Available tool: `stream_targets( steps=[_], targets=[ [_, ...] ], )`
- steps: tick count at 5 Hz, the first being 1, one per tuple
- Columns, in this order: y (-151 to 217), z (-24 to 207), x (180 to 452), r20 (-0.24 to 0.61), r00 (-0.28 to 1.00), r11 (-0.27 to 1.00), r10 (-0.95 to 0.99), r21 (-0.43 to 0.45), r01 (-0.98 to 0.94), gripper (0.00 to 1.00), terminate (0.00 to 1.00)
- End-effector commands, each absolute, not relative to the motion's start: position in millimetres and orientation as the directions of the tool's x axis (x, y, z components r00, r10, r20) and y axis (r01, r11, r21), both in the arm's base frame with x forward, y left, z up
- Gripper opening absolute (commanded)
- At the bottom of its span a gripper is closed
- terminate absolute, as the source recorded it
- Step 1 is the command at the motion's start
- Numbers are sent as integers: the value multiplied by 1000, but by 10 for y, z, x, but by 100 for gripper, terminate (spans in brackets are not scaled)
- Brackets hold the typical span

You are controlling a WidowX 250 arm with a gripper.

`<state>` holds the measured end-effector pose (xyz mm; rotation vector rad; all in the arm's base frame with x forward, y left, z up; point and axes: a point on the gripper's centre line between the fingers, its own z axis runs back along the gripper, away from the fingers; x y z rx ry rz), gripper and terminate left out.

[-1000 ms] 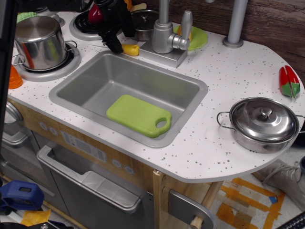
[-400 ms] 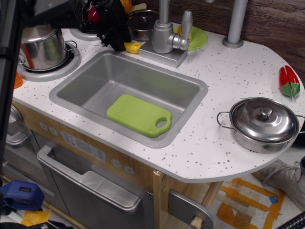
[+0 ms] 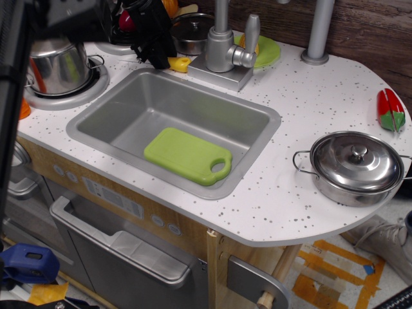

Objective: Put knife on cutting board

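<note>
Nothing of the placing is done yet, by the look of it: the cutting board (image 3: 187, 155) is lying bare in the near right part of the sink (image 3: 116, 109), its handle hole pointing toward the right end of the worktop (image 3: 302, 193), and no knife is resting on it. Over at the near right edge a lidded steel pot (image 3: 354, 166) is sitting well apart from the work, and a red and green toy vegetable (image 3: 390, 110) is lying at the far right edge. Going back, the knife (image 3: 179, 63) is showing only its yellow handle on the sink's far rim, just beside the faucet (image 3: 225, 45) base; its blade is hidden under the dark gripper (image 3: 156, 56), which is hanging right over that end. Whether the fingers are spread or pinching the blade, I cannot tell, since the black body is covering them. Behind the faucet a round green plate (image 3: 265, 51) is sitting at the far edge, and a tall steel pot (image 3: 58, 61) is standing on the burner at the far left corner. So the grasp seems to be the step in hand, with the lift, the carry forward over the sink and the set-down all left. Compared with a second ago, the gripper and the knife handle are sitting almost where they were, and the arm's body is now crowding the top left corner of the view.
</note>
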<state>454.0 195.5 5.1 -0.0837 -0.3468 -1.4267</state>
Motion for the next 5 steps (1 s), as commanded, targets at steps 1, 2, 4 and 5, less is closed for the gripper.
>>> stream_targets(
  steps=[1,2,4,5],
  targets=[
    [1828,814,4351,184,171,215,-968,256,942,0,0],
    [1679,943,4234,157,208,246,-965,281,928,0,0],
    [1472,586,3938,241,299,357,-923,250,900,0,0],
    [1419,365,3858,303,310,387,-901,239,891,0,0]
  ],
)
